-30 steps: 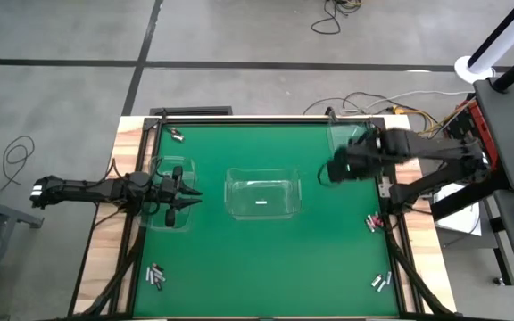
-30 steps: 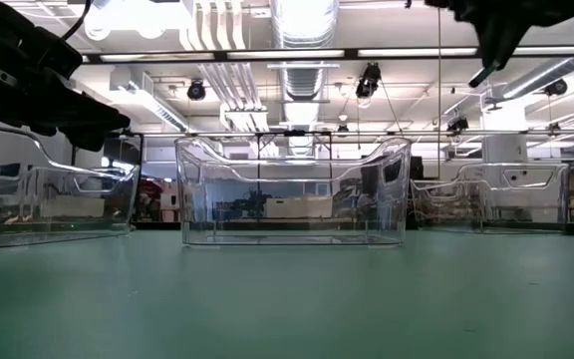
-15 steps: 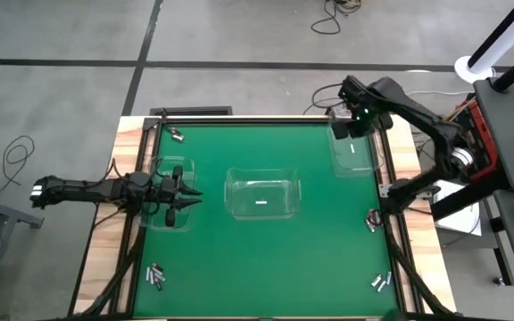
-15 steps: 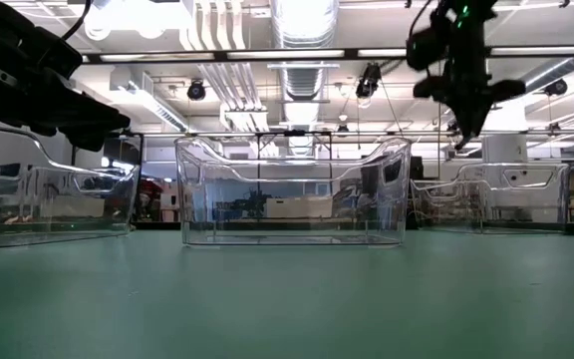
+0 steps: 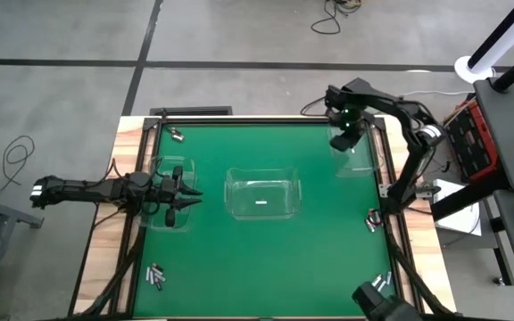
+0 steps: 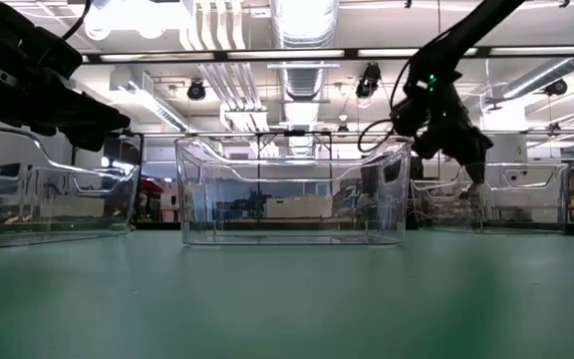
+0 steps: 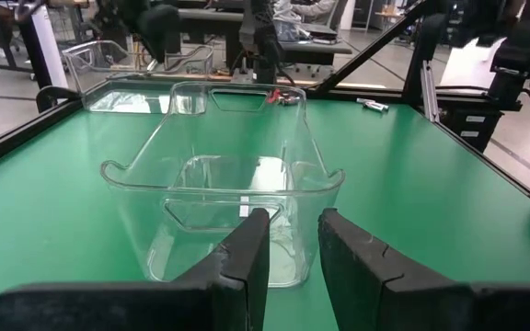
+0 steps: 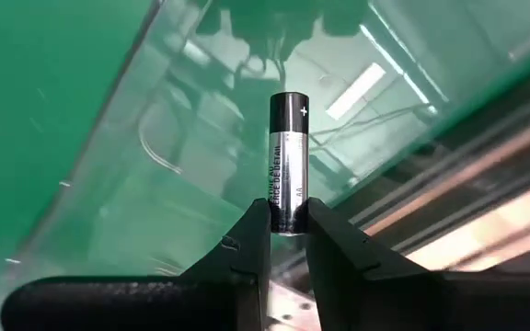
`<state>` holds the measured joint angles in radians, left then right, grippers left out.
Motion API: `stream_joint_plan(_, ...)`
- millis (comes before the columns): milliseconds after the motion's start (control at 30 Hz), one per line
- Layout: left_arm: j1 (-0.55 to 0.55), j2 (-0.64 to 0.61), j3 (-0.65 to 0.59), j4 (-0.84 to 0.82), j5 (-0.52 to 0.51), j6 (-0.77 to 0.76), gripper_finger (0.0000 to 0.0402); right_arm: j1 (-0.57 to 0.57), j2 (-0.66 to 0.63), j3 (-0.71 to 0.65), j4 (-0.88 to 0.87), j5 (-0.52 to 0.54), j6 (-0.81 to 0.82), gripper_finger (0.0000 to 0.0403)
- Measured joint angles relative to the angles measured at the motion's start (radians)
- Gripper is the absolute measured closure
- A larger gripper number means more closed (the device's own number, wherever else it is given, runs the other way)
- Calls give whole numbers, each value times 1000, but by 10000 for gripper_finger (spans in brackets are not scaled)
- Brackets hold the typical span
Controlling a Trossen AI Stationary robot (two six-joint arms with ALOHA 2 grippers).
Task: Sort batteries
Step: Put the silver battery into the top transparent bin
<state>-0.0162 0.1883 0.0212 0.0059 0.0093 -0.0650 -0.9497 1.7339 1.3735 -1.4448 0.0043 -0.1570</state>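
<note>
The high view looks straight down from well above, taking in the whole green table (image 5: 266,259) and floor around it; the low view sits at tabletop level, facing level across the mat, close to the middle clear bin (image 6: 293,191), with a workshop ceiling behind; the left wrist view looks near that same middle bin (image 7: 224,179) across the table; the right wrist view peers steeply down, very near the right bin (image 8: 201,119), also seen from above (image 5: 353,150)

Bright, even light falls from long white ceiling strip lamps (image 6: 422,52) at twelve o'clock in the low view. Glare streaks the clear plastic bin (image 8: 201,147); the near green surface (image 6: 287,299) blurs.
</note>
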Motion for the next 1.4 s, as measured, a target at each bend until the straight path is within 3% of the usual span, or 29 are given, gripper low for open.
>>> stream_joint_plan(267, 0, 0, 0, 0, 0, 0, 324, -7, 70, 0, 48, 129, -194, 354)
stream_joint_plan(833, 0, 0, 0, 0, 0, 0, 324, -9, 127, -45, 164, 181, -450, 354)
stream_joint_plan(1400, 0, 0, 0, 0, 0, 0, 324, -20, 93, -86, 209, 185, -406, 355)
